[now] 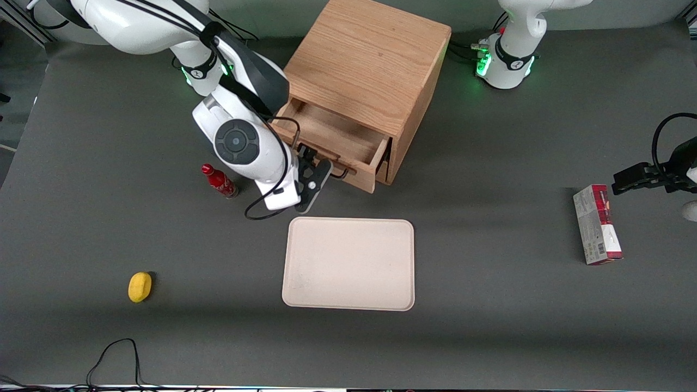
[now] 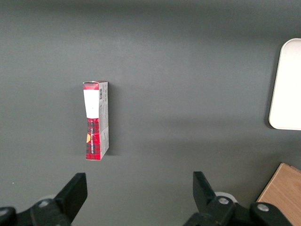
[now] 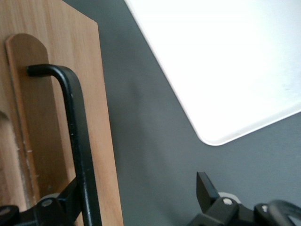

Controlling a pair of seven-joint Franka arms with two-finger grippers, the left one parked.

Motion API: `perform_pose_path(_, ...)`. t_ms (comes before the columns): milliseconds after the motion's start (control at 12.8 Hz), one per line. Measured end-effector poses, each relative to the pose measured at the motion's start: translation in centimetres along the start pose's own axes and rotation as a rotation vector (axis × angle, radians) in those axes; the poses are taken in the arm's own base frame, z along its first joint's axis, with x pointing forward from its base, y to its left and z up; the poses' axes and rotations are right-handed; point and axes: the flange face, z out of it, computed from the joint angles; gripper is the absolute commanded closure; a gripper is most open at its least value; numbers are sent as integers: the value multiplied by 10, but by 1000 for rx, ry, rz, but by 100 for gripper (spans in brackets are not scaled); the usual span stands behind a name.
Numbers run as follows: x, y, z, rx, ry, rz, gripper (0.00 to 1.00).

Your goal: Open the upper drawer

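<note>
The upper drawer (image 1: 332, 136) of the oak cabinet (image 1: 370, 60) stands pulled partway out, and its empty wooden inside shows. My right gripper (image 1: 314, 166) is at the drawer's front, at the thin black bar handle (image 1: 342, 173). In the right wrist view the handle (image 3: 75, 132) runs along the drawer front (image 3: 47, 47). The gripper (image 3: 136, 188) is open: one finger (image 3: 63, 200) sits just past the bar against the wood, the other finger (image 3: 206, 187) is well apart over the grey table. The lower drawer is hidden under the upper one.
A cream tray (image 1: 348, 264) lies nearer the front camera than the drawer, also in the right wrist view (image 3: 221, 61). A red bottle (image 1: 219, 181) stands beside my arm. A yellow object (image 1: 140, 286) lies nearer the camera. A red-and-white box (image 1: 597, 224) lies toward the parked arm's end.
</note>
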Motion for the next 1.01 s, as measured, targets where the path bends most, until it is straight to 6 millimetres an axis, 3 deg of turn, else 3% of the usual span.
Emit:
perform_pose_path(312, -7, 63, -14, -24, 45, 27, 0)
perform_pose_path(623, -12, 105, -27, -38, 87, 78, 0)
perform_pose_path(779, -13, 119, -33, -46, 105, 98, 0)
perform_pose_path(1013, -12, 122, -46, -59, 128, 99, 0)
